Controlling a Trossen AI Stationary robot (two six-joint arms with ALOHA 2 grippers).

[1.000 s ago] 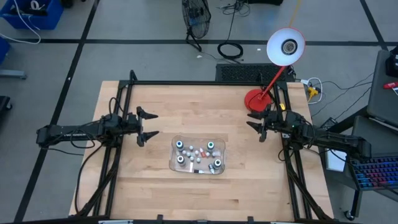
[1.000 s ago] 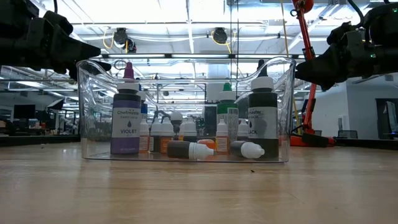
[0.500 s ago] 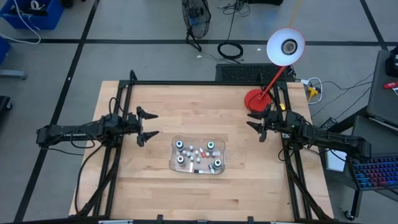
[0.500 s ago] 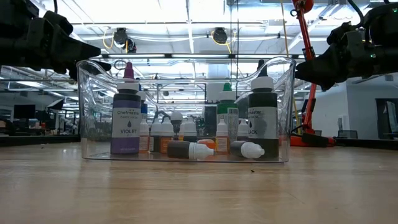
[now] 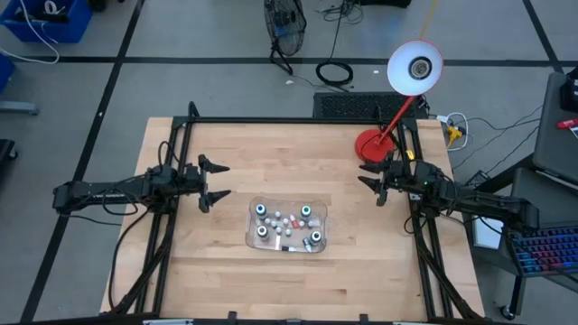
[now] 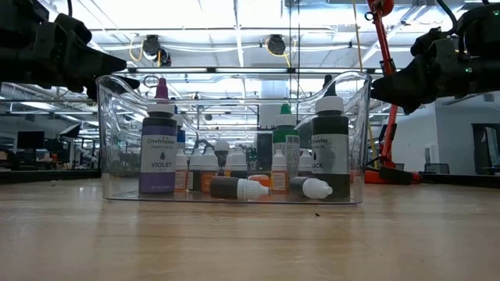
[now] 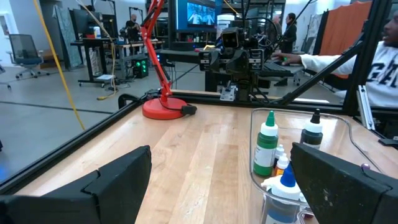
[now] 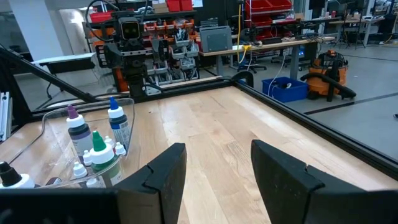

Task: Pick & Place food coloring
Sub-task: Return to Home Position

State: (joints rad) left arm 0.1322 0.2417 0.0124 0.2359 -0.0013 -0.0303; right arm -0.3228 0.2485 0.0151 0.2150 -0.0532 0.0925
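Observation:
The food coloring bottles stand and lie inside a clear plastic tray (image 5: 287, 200) in the middle of the table. Larger dark ones with blue-green tops (image 5: 261, 210) stand at its corners, with small whitish ones (image 5: 284, 222) between them. The low view shows a violet bottle (image 6: 158, 152) and a black one (image 6: 330, 148) upright, and two small bottles (image 6: 238, 187) lying on the tray's floor. My left gripper (image 5: 223, 181) hovers open left of the tray, pointing level at it. My right gripper (image 5: 365, 177) hovers open, less wide, toward the right edge. Both hold nothing.
A red desk lamp stands with its base (image 5: 370, 143) at the far right corner, close behind my right gripper. Black frame rails (image 5: 271, 120) run along the table's far, left and right sides. A person (image 7: 379, 56) sits beyond the table. Bare wood lies around the tray.

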